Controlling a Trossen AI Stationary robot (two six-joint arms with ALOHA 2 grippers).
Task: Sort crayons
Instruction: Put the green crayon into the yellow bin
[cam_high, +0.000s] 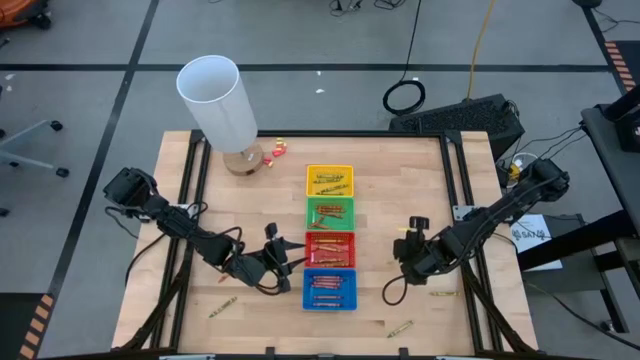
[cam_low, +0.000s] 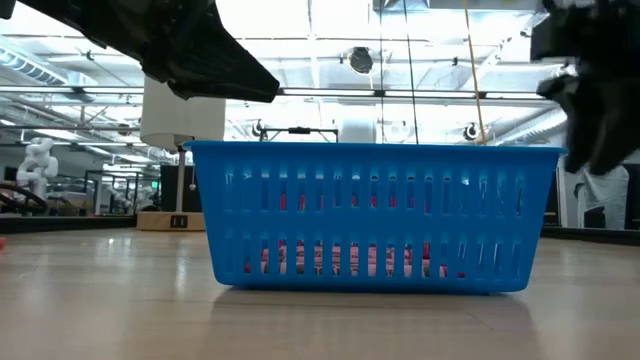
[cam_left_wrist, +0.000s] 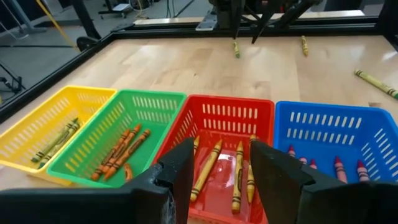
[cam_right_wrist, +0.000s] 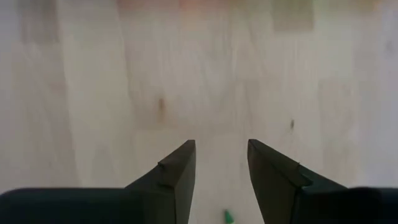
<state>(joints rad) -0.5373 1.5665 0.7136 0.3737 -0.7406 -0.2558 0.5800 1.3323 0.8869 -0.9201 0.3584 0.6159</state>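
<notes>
Four trays stand in a row at the table's middle: yellow (cam_high: 330, 180), green (cam_high: 330, 212), red (cam_high: 330, 248) and blue (cam_high: 330, 290), each with several crayons lying in it. My left gripper (cam_high: 292, 255) hovers open and empty at the red tray's left side; past its fingers (cam_left_wrist: 180, 168) the red tray (cam_left_wrist: 224, 118) shows yellowish crayons (cam_left_wrist: 238, 177). My right gripper (cam_high: 405, 258) hangs open right of the trays, pointing steeply down over bare wood (cam_right_wrist: 221, 149). Loose crayons lie flat on the table (cam_high: 222, 308), (cam_high: 400, 327), (cam_high: 443, 293).
A tall white cylinder (cam_high: 222, 100) on a wooden base stands at the far left, small red and yellow bits (cam_high: 275, 150) beside it. Black rails (cam_high: 455, 200) frame the table. In the low view the blue tray (cam_low: 375, 215) fills the middle. Bare wood lies either side of the trays.
</notes>
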